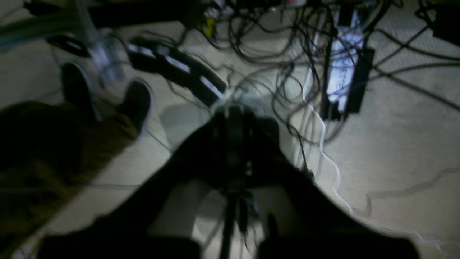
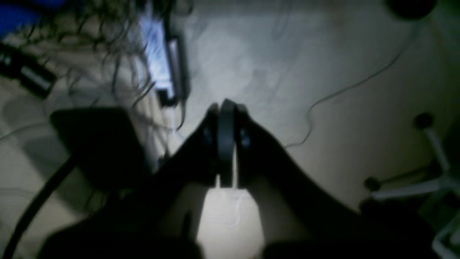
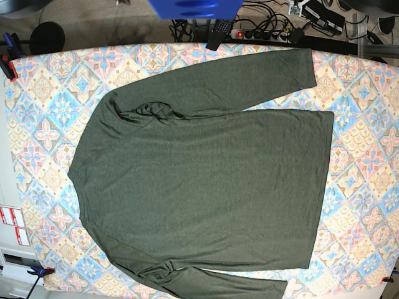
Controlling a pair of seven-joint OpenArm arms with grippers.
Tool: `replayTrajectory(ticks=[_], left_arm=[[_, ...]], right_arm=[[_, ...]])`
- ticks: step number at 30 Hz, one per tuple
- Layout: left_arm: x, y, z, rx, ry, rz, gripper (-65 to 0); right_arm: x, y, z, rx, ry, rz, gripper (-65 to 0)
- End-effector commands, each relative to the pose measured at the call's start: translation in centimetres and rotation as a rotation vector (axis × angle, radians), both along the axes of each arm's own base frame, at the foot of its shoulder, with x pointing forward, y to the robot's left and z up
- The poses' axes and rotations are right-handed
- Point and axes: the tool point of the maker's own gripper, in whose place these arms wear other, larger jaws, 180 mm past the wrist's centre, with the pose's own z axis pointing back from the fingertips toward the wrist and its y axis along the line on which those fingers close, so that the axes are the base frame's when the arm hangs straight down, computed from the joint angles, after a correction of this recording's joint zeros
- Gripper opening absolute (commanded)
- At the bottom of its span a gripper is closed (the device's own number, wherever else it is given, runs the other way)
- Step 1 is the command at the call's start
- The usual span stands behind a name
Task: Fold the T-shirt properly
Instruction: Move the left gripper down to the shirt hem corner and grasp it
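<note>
- Dark heather-green long-sleeved knit T-shirt (image 3: pixel 206 187) lies spread flat on the bench (image 3: pixel 368 205), which carries a cloth patterned in blue, pink and yellow tiles.
- In the base view the neck end points to the frame's left and the hem to the right; the hem edge runs roughly straight down the right side.
- Upper sleeve extends along the far edge of the bench toward the upper right, with a bunch of wrinkles where it meets the shoulder. Lower sleeve runs along the near edge, partly cut off by the frame's bottom.
- Body of the shirt is mostly smooth; patterned cloth shows on all sides around it.
- Only the tips of both pincers appear in the base view, at its top edge; nothing touches the shirt.
- Left pincer (image 1: pixel 233 118): seen in the left wrist view, dark and blurred, fingers pressed together, nothing between them. It is over a pale floor (image 1: pixel 395 151) strewn with tangled black cables (image 1: pixel 287 64).
- Right pincer (image 2: pixel 226 111): seen in the right wrist view, fingers pressed together, holding nothing, over the same pale floor; a thin cable (image 2: pixel 345 90) trails across it.
- Black clamps (image 3: pixel 7 65) sit at the bench's left edge.
- A power strip (image 3: pixel 259 34) lies beyond the far edge.
</note>
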Motion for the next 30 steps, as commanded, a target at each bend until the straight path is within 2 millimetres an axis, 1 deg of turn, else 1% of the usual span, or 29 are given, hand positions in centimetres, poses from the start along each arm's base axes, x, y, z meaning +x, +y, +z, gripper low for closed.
replayTrajectory(ticks=[1,3,5,7,8,10,13,17,20,22,24,26,27,29,30], left_arm=[[-0.6,0.3,0.9,0.004,-0.008,-0.017,-65.0],[-0.4,1.0,2.2,0.009,-0.033,-0.038,-65.0],[0.0,0.5,3.4,-0.002,-0.066,-0.055,-65.0],[0.8,0.1,4.7,-0.012,-0.106,-0.074,-65.0],[1.1,0.3,5.6,-0.012,-0.122,-0.093,-65.0],[1.9,-0.1,7.4,-0.022,-0.164,-0.123,-65.0],[3.4,-1.3,9.6,-0.046,-0.227,-0.147,-65.0],[6.2,-3.1,12.8,-0.079,-0.330,-0.172,-65.0],[8.3,-4.3,15.1,-0.095,-0.367,-0.178,-64.9],[10.0,-5.1,16.6,-0.118,-0.382,-0.147,-64.9],[11.3,-5.7,17.7,-0.161,-0.393,-0.092,-64.8],[12.7,-5.9,18.4,-0.205,-0.402,-0.058,-64.8],[13.2,-6.0,18.5,-0.227,-0.402,-0.041,-64.8],[13.9,-6.2,18.4,-0.285,-0.389,0.030,-64.4],[14.2,-6.3,18.3,-0.307,-0.386,0.060,-62.9]], right_arm=[[-1.8,0.5,0.7,0.011,0.018,-0.003,-65.0],[-1.5,0.3,1.6,0.007,-0.008,0.003,-65.0],[-1.5,-0.1,2.7,-0.005,-0.034,0.001,-65.0],[-0.6,-1.7,3.9,-0.041,-0.076,-0.018,-65.0],[0.1,-2.6,4.7,-0.064,-0.102,-0.029,-65.0],[1.0,-4.1,6.3,-0.100,-0.147,-0.037,-65.0],[2.4,-5.0,8.7,-0.127,-0.212,-0.025,-65.0],[5.1,-5.3,11.5,-0.143,-0.289,-0.004,-65.0],[7.9,-5.2,13.7,-0.149,-0.344,0.010,-65.0],[9.8,-5.1,15.1,-0.152,-0.381,0.018,-65.0],[11.1,-4.9,16.1,-0.151,-0.402,0.022,-65.0],[12.2,-4.8,16.8,-0.150,-0.410,0.024,-65.0],[12.4,-4.7,17.0,-0.150,-0.408,0.024,-65.0],[12.4,-4.7,17.1,-0.149,-0.385,0.020,-65.0],[12.3,-4.7,17.0,-0.148,-0.370,0.018,-65.0]])
